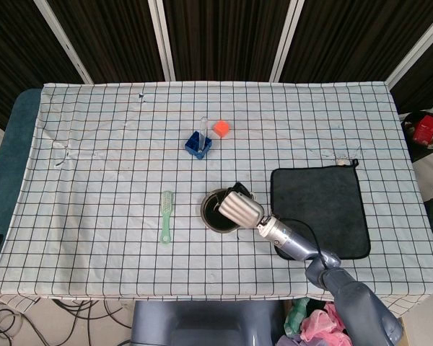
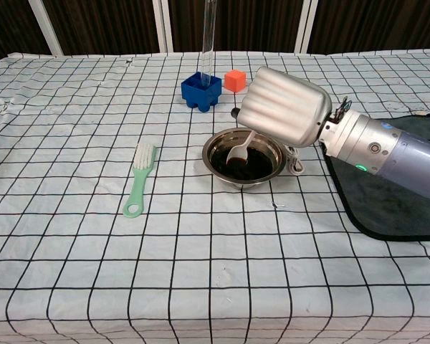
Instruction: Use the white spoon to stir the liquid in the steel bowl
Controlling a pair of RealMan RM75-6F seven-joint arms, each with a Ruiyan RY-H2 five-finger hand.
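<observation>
A steel bowl (image 2: pixel 216 142) (image 1: pixel 210 214) of dark liquid stands near the middle of the checked cloth. My right hand (image 2: pixel 283 109) (image 1: pixel 240 207) hovers over the bowl's right rim and holds the white spoon (image 2: pixel 238 151), whose tip dips into the liquid. The hand's silver back hides the fingers and most of the spoon handle in both views. My left hand is not seen in either view.
A green brush (image 2: pixel 137 179) (image 1: pixel 165 215) lies left of the bowl. Behind it stand a blue holder with a clear tube (image 2: pixel 201 90) (image 1: pixel 198 144) and a small orange cube (image 2: pixel 235 79) (image 1: pixel 221 128). A dark mat (image 2: pixel 394 201) (image 1: pixel 319 209) lies to the right, under my forearm.
</observation>
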